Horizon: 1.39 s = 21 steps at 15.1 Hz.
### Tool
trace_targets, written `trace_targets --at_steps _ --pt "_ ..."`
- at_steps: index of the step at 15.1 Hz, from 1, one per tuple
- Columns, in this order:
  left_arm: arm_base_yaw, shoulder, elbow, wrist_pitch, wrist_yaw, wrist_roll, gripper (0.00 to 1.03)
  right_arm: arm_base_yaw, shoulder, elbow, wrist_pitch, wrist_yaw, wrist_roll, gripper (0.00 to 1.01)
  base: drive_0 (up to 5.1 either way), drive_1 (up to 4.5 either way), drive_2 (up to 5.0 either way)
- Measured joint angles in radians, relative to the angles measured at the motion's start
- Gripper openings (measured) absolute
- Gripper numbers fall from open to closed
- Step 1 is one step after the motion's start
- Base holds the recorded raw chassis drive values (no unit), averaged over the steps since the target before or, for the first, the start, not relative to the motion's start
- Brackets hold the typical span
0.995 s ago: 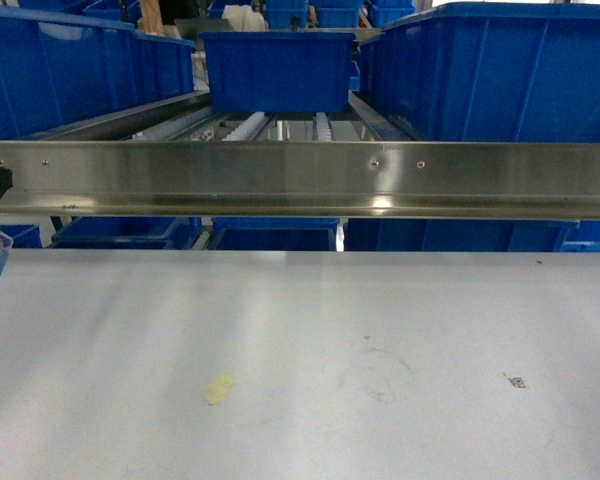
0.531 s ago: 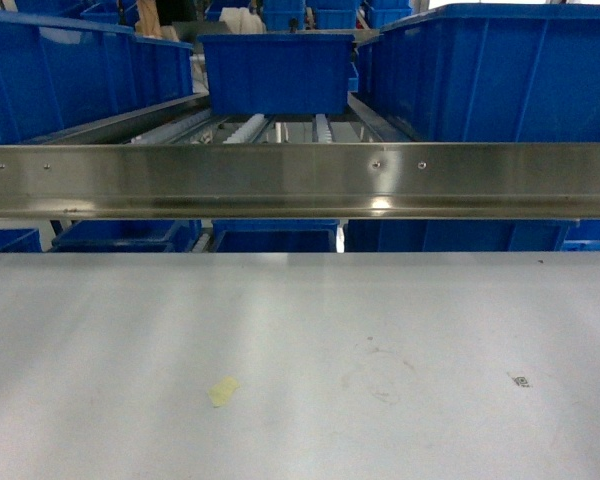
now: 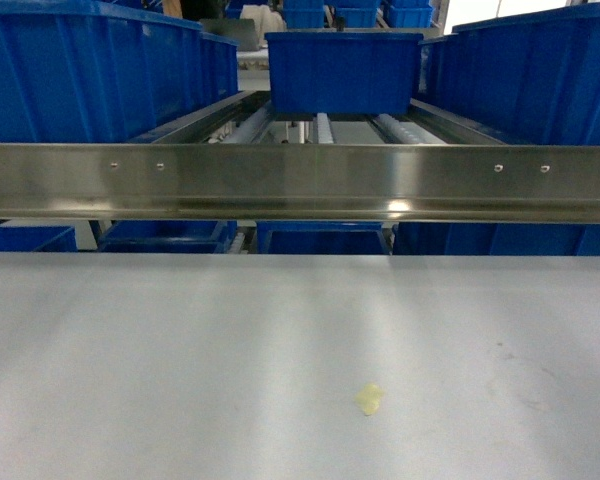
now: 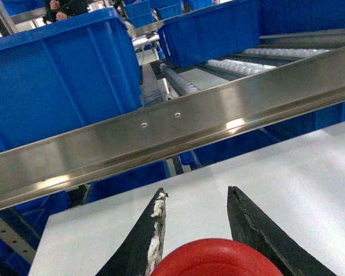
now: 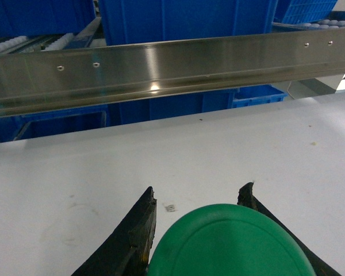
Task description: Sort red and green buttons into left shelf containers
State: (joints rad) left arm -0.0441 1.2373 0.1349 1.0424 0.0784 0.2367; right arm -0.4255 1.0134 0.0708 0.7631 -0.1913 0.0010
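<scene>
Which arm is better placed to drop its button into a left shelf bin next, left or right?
Left, probably. The left gripper holds the red button and faces the big blue bin just past the steel rail. The right gripper, holding the green button, sits farther right.
</scene>
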Motion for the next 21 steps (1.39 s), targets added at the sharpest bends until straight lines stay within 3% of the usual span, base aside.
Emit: trace_targets --at_steps 21 --pt "0.0 0.0 0.0 -0.001 0.0 0.0 0.28 0.0 0.0 0.0 0.0 0.0 -0.002 0.37 -5.0 2.48 2.5"
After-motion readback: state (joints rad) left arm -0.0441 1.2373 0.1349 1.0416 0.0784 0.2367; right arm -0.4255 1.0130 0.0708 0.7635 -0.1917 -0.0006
